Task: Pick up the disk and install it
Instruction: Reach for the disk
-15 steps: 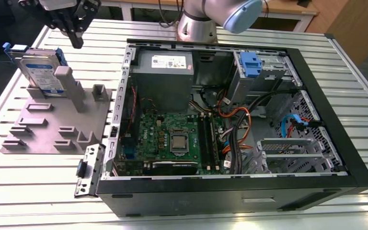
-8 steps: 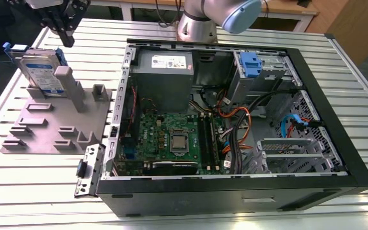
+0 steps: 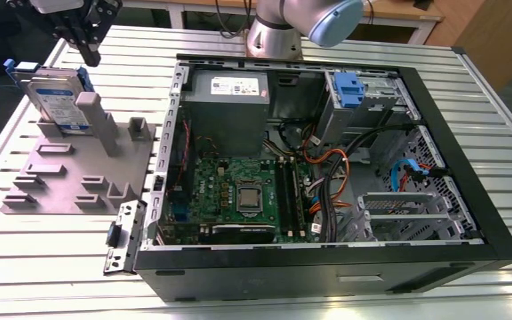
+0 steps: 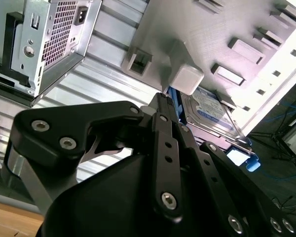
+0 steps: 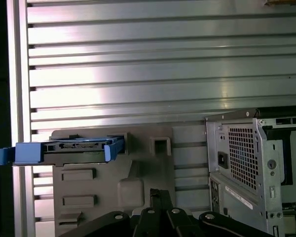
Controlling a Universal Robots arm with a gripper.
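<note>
Exterior view of a slatted metal table with an open computer case filling the centre and right of the frame. At upper left, the disk stands on edge in a slot of a grey holder. Its labelled face is showing and blue rails run along its edges. A tall grey post rises just beside the disk, on the exterior view's right of it.

The gripper hangs above the holder at the top left corner, pointing down. It is clear of the disk and sits more over the post than over the disk. In both wrist views its fingers look pressed together with nothing between them, and the disk lies off to one side of the fingertips. The cage inside the case, at upper right, has no disk in it.

The step in hand appears to be the approach for the pick. To do it well, the claw likely needs to spread wider than the disk's thin edge. It should centre over the top edge, not the post, and come straight down so one finger passes each flat face. Gripping the metal body rather than the rails looks the safer hold.
</note>
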